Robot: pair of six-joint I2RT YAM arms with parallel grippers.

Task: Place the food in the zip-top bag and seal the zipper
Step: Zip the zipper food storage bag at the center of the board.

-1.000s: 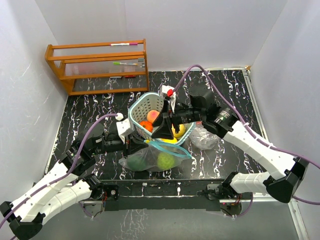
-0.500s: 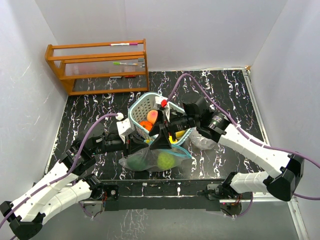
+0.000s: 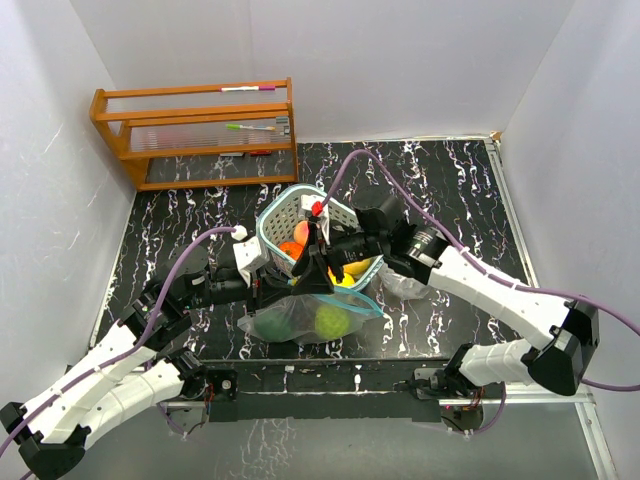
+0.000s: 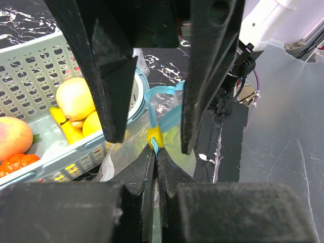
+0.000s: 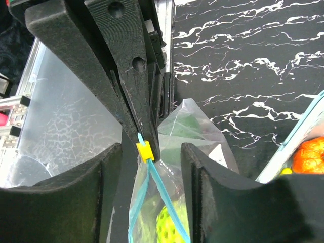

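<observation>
The zip-top bag (image 3: 300,322) lies in front of the teal basket (image 3: 272,218), with a lime-green fruit (image 3: 331,320) and a dark green vegetable (image 3: 272,326) inside. Its blue zipper mouth is open. My left gripper (image 4: 156,154) is shut on the zipper strip's end, just behind the yellow slider (image 4: 154,136). My right gripper (image 5: 151,152) is open, its fingers (image 5: 217,197) standing either side of the slider (image 5: 145,151) without touching it. A peach (image 4: 15,136), an orange (image 4: 20,163) and yellow fruits (image 4: 76,101) lie in the basket.
A wooden rack (image 3: 195,130) with pens stands at the back left. A crumpled clear plastic piece (image 3: 405,280) lies right of the basket. White walls close in the marbled black table (image 3: 450,190) on three sides.
My right gripper has moved left and down from over the basket to the bag's zipper end, where it now straddles the slider. The left gripper has held still.
</observation>
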